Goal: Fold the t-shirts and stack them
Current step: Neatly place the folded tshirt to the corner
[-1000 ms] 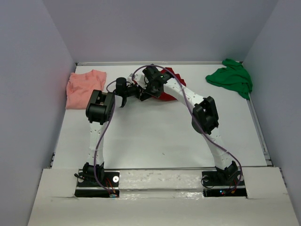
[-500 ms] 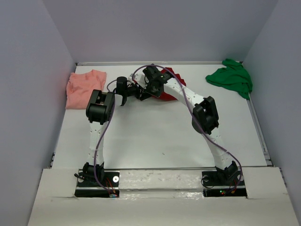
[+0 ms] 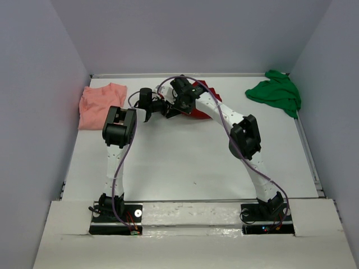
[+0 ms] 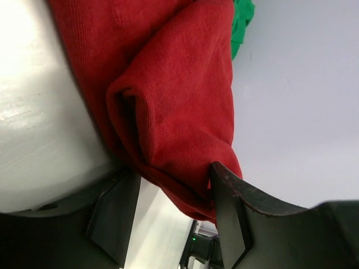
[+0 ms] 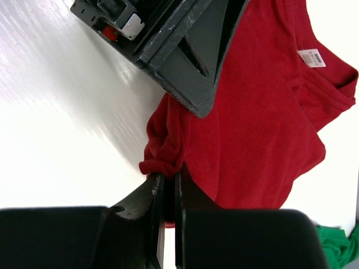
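The dark red shirt (image 3: 199,114) lies bunched at the far middle of the table, partly hidden under both wrists. My right gripper (image 3: 178,109) is shut on a rolled edge of it (image 5: 162,157), jaws nearly together (image 5: 168,176). My left gripper (image 3: 160,110) is open, and a thick fold of the red shirt (image 4: 168,101) sits between its fingers (image 4: 175,171), touching the right one. The left gripper's body also shows in the right wrist view (image 5: 185,56). The salmon-pink shirt (image 3: 101,103) lies far left. The bright green shirt (image 3: 275,92) lies crumpled far right.
Grey walls close in the table on the left, back and right. The white table (image 3: 185,162) stretches between the shirts and the arm bases. A white label (image 5: 311,57) shows on the red shirt's collar. A bit of green cloth (image 4: 242,22) shows behind the red fold.
My left gripper has shifted slightly toward the far side, closer onto the red shirt. The right arm and the shirts have hardly moved.
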{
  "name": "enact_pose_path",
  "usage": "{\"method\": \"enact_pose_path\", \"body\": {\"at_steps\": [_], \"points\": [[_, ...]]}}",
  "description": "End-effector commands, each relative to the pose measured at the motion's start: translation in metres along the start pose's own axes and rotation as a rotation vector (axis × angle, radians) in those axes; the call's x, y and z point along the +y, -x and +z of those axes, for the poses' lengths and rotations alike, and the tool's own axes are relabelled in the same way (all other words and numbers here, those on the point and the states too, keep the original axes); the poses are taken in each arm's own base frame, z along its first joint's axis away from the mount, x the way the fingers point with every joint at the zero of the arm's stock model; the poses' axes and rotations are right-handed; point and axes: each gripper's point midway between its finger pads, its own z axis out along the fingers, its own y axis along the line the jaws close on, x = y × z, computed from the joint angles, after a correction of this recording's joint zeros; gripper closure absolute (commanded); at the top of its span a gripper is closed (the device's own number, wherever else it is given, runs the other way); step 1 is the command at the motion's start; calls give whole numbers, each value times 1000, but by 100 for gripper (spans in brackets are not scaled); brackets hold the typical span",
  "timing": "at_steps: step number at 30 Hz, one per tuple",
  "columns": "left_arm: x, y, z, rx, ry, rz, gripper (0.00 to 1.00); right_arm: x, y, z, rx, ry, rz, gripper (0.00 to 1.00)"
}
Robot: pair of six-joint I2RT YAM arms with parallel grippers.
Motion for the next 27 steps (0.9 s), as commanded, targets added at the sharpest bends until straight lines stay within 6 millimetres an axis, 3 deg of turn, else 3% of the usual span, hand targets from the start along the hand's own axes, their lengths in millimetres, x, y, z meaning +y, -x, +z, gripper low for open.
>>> {"method": "enact_pose_path", "body": {"at_steps": [1,19,27], "points": [[8,5,-2,1,71,41,35,-42,30,-42,-108,-125,4,100],[11,-19,-11,19,94,-11,23,-59,31,-48,-125,-162,17,100],[24,-19,10,49,90,-49,24,-59,28,-55,-121,-165,19,100]]}}
